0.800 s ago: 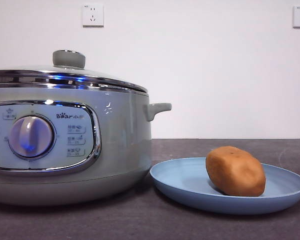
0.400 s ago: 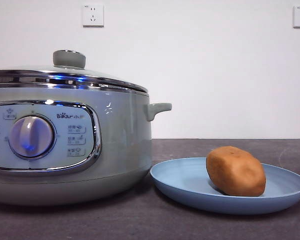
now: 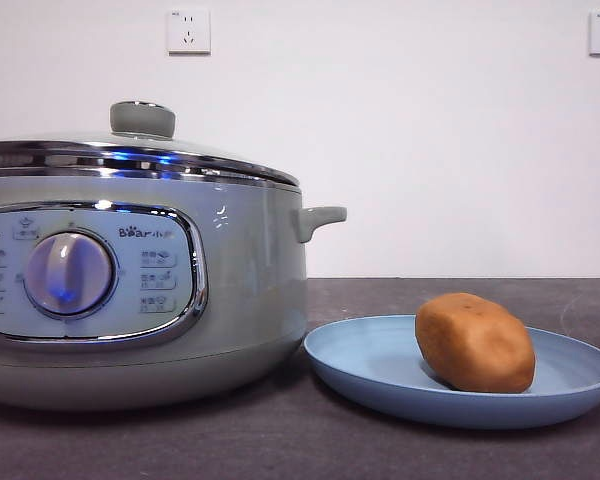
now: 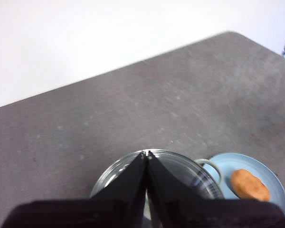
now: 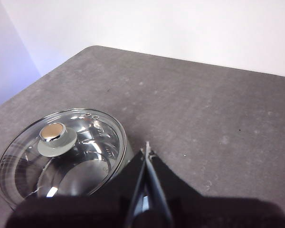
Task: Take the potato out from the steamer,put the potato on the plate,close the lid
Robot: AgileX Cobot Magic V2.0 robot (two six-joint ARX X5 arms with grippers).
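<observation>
The orange-brown potato [image 3: 475, 343] lies on the light-blue plate [image 3: 370, 365] at the right of the table. It also shows in the left wrist view [image 4: 249, 185] on the plate [image 4: 237, 164]. The grey-green steamer [image 3: 250, 290] stands at the left with the glass lid [image 3: 140, 135] seated on its chrome rim. The lid also shows in the right wrist view [image 5: 61, 152]. My left gripper [image 4: 146, 154] is shut and empty, high above the steamer. My right gripper [image 5: 147, 147] is shut and empty, high above the table beside the lid. Neither gripper shows in the front view.
The dark grey table [image 3: 280, 440] runs to a white wall with two sockets [image 3: 188, 30]. The steamer's side handle [image 3: 320, 218] points toward the plate.
Everything in the front view has shifted a few pixels to the right; the things themselves stand as before. No gripper shows in the earlier frames.
</observation>
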